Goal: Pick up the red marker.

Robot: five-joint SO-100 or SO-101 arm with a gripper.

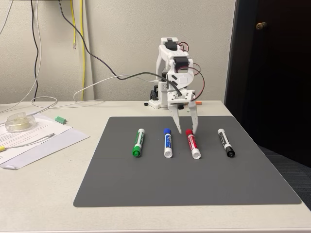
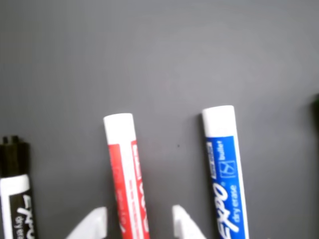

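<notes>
The red marker (image 1: 192, 143) lies on the grey mat (image 1: 184, 184), third from the left in a row of markers, its red cap toward the arm. My white gripper (image 1: 186, 130) hangs open just above the cap end, one finger on each side of it. In the wrist view the red marker (image 2: 127, 174) runs up between my two fingertips (image 2: 182, 221), and my gripper (image 2: 138, 224) is open around the barrel without touching it. The marker's white end points to the top of that view.
A green marker (image 1: 138, 142), a blue marker (image 1: 167, 142) and a black marker (image 1: 225, 142) lie parallel on the mat. In the wrist view the blue marker (image 2: 225, 174) is right and the black marker (image 2: 15, 194) left. Papers (image 1: 34, 138) and a tape roll (image 1: 18, 122) sit at left.
</notes>
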